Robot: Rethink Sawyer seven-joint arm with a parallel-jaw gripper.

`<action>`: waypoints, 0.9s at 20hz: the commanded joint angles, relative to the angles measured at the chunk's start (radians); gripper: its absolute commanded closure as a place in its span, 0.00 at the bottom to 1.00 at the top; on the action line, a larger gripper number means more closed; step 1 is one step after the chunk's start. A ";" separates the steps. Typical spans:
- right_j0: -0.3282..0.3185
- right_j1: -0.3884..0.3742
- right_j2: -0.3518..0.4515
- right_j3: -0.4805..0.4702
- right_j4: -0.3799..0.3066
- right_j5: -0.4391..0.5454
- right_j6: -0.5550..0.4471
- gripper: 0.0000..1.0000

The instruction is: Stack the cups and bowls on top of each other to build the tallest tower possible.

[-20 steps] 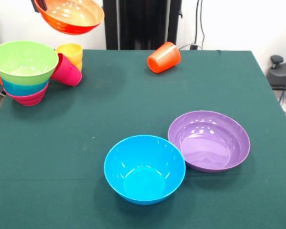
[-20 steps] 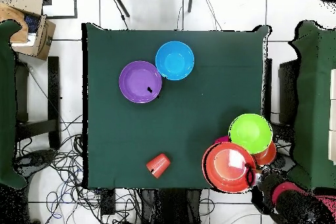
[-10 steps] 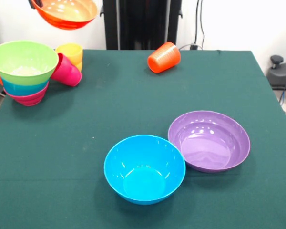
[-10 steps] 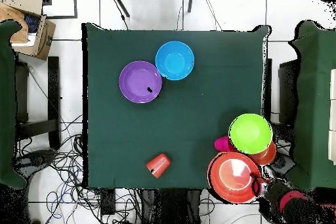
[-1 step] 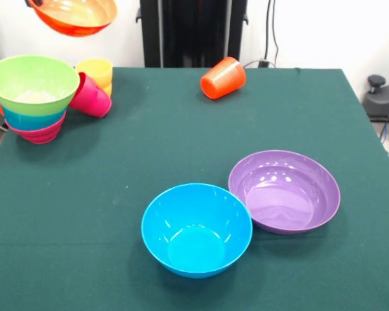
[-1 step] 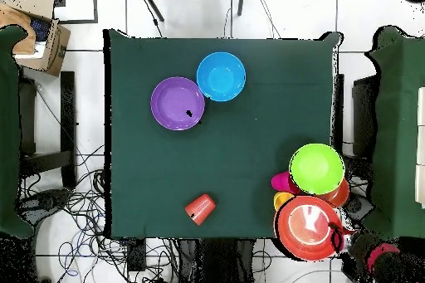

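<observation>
lifted orange bowl [image 5: 73,15] drifted off-table; gripper [image 6: 338,236] seemingly gripping its rim.

A wide bare stretch of the green table [image 5: 149,139] runs through the middle, open to a reaching gripper. At the front, the blue bowl [image 5: 196,228] and purple bowl [image 5: 284,190] sit touching, closing any gap between them. An orange cup [image 5: 223,78] lies on its side near the far edge. The far left corner is crowded: the tower [image 5: 32,97] of bowls, with the red-pink cup [image 5: 89,96] and yellow cup [image 5: 96,70] just beside it.
</observation>
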 commanded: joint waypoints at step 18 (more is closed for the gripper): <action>0.079 0.000 0.022 -0.130 0.060 0.146 -0.265 1.00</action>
